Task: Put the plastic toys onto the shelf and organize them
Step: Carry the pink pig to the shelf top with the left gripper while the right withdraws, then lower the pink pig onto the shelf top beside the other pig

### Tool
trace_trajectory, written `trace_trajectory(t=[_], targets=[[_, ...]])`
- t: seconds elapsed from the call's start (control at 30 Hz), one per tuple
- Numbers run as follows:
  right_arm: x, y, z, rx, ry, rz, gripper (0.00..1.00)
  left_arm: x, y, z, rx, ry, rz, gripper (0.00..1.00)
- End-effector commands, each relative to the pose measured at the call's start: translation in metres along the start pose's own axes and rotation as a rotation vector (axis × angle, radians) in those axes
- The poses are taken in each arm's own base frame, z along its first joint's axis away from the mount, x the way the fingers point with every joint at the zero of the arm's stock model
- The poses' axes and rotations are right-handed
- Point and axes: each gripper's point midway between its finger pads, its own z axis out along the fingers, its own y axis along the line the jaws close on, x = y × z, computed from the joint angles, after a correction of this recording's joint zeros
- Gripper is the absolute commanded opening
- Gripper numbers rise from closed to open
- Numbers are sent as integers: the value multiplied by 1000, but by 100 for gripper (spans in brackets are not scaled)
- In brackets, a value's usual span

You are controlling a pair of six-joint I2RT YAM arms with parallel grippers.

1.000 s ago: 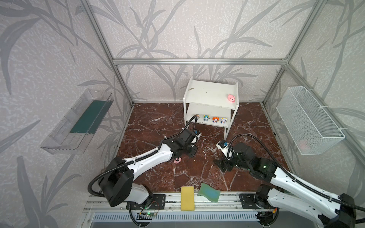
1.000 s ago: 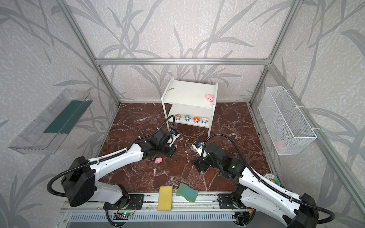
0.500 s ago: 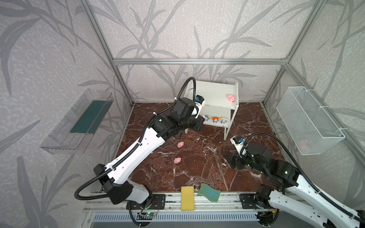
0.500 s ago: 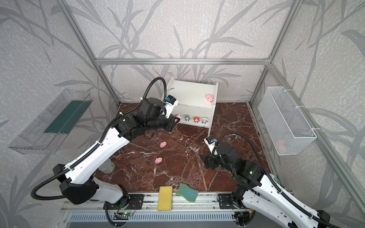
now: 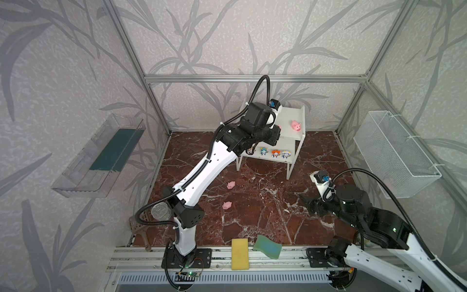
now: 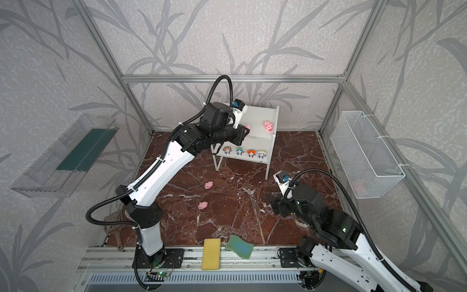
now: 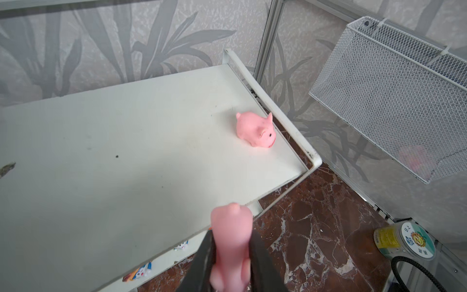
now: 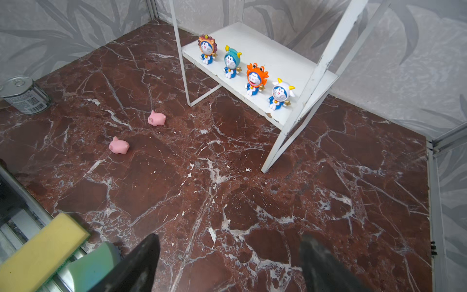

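My left gripper, clamped on a pink pig, hangs over the near edge of the shelf top, with the placed pig to its right.

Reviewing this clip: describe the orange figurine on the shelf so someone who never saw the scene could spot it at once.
Find the white shelf against the back wall. On its lower board, the orange figurine stands third from the left in both top views, between a teal-hooded figurine and a white-hooded figurine. Only it wears a bright orange crab hood.
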Motion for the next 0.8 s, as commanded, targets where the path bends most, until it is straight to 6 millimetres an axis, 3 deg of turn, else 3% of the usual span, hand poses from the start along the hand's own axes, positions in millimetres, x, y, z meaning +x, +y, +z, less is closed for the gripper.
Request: trace_trajectory(t=[0.0, 0.3, 0.77], targets=[[4, -7, -7, 31, 10, -22, 87, -5, -1, 7, -19, 4, 12, 24], [14, -10, -8, 42, 4, -30, 87, -10, 0, 41, -37, -20, 19, 24], [21, -9, -4, 36, 2, -35, 88, -18, -3, 62, -28, -80, 19, 25]])
